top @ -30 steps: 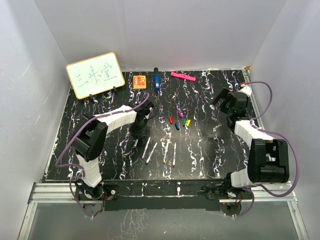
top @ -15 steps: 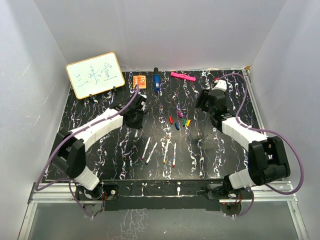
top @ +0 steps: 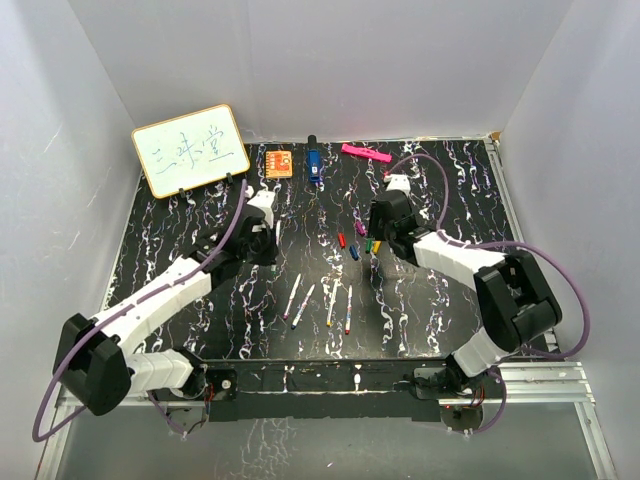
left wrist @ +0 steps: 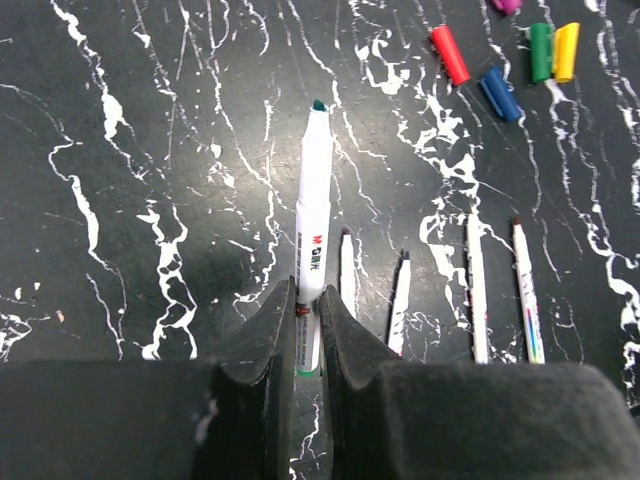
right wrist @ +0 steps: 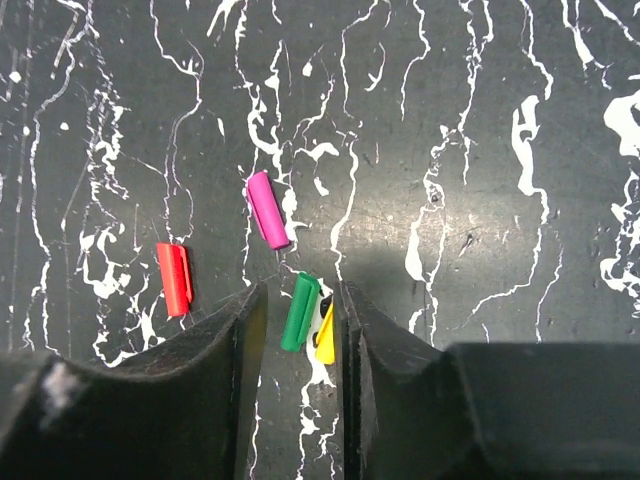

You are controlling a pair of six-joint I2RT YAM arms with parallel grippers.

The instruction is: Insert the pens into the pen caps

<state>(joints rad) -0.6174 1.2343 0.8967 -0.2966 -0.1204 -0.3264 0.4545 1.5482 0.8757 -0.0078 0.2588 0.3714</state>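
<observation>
My left gripper [left wrist: 307,310] is shut on a white pen [left wrist: 312,230] with a green tip, which points away from the wrist above the table. Several more pens [top: 332,305] lie side by side near the front, also seen as pens [left wrist: 476,285] in the left wrist view. The caps lie loose mid-table: red cap [right wrist: 174,278], purple cap [right wrist: 267,209], green cap [right wrist: 299,311], yellow cap [right wrist: 326,335] and blue cap [left wrist: 499,93]. My right gripper [right wrist: 300,290] hangs low over them, jaws partly apart, straddling the green and yellow caps. The yellow cap lies partly hidden below the right finger.
A whiteboard [top: 190,150] leans at the back left. An orange block [top: 279,163], a blue-and-black object [top: 313,162] and a pink bar [top: 366,153] line the back edge. White walls enclose the black marbled table [top: 450,300].
My right gripper has swung left from the right side to over the caps, and its jaws have narrowed. The left arm has lifted its pen.
</observation>
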